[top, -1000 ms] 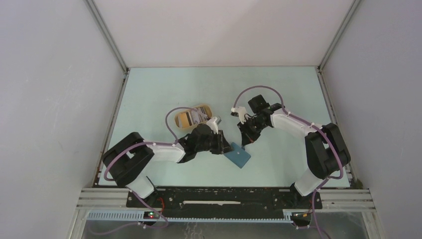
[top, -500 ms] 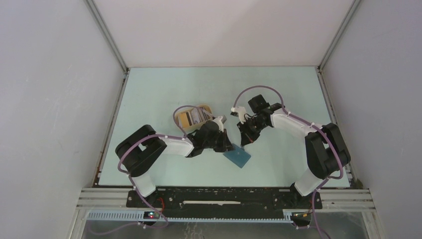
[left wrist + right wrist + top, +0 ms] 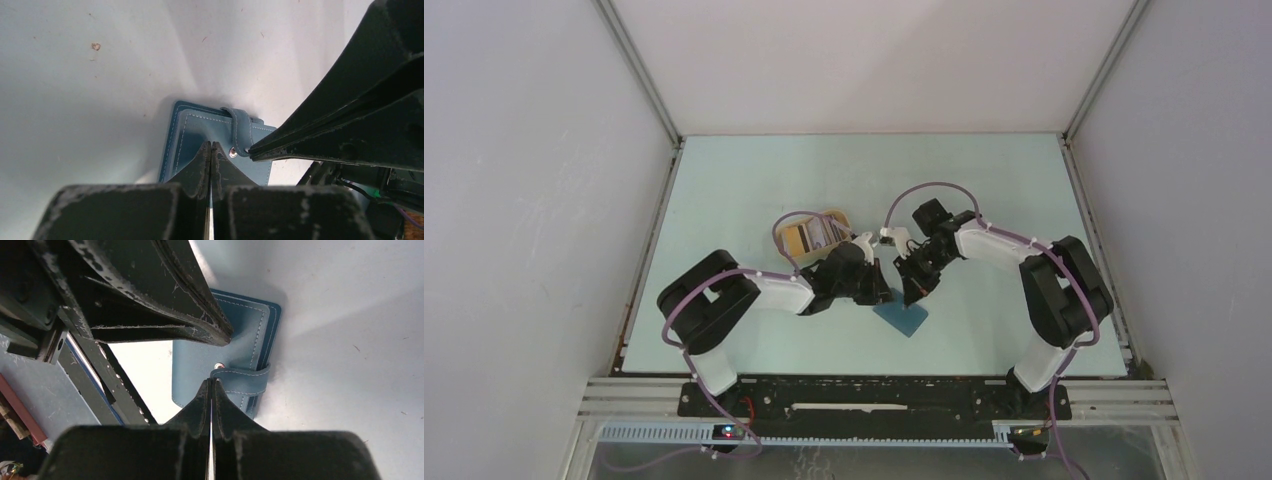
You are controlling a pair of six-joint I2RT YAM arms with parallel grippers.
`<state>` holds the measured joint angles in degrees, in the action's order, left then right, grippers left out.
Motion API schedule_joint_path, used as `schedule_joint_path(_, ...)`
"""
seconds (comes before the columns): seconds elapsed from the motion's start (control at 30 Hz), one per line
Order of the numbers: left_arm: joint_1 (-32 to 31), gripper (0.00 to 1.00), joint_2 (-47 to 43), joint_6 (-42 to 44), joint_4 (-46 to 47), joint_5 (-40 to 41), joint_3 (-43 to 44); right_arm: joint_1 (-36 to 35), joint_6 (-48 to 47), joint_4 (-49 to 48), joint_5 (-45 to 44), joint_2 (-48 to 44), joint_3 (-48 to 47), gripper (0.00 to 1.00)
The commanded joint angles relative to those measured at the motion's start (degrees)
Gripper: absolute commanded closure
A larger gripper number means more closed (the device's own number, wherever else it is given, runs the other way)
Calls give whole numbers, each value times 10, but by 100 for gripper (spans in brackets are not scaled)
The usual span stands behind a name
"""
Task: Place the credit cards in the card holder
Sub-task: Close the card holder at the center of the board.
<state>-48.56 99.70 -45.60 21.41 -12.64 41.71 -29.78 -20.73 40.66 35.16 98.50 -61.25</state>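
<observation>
From above, the tan oval tray [image 3: 837, 214] sits left of centre on the pale table [image 3: 744, 180]. The credit cards [image 3: 826, 233] lie inside it, their colours hard to separate at this size. Just to the right, the left gripper [image 3: 882, 290] reaches down at the far-left edge of the card holder [image 3: 907, 320], a teal-blue wallet lying folded on the table. The right gripper [image 3: 914, 293] comes in from the other side, and the two claws nearly meet above it. This view does not show how either pair of fingers stands.

The left wrist camera does. Its two black fingers are pressed together with no gap, their tips resting on the wallet's stitched cover beside the strap [image 3: 243, 131] and its small metal snap button [image 3: 233, 152]. A finger of the other claw points at the strap from the right.

The right wrist camera shows its own fingers also closed tight, tips at the strap's edge, with nothing visibly pinched between them. The strap lies wrapped over the wallet's edge.
</observation>
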Motion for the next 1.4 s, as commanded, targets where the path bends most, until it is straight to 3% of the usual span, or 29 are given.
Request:
schedule_joint_path(0.0,5,100,22,17,-25,16,3,-21,4,6,2,4,-16,100)
schedule_joint_path(0.97,5,100,22,8,-2,3,-8,-57,44,-60,-89,-16,-2,100)
schedule_joint_path(1.37,5,100,21,5,1,1,-11,-90,30,-45,-80,-5,2,100)
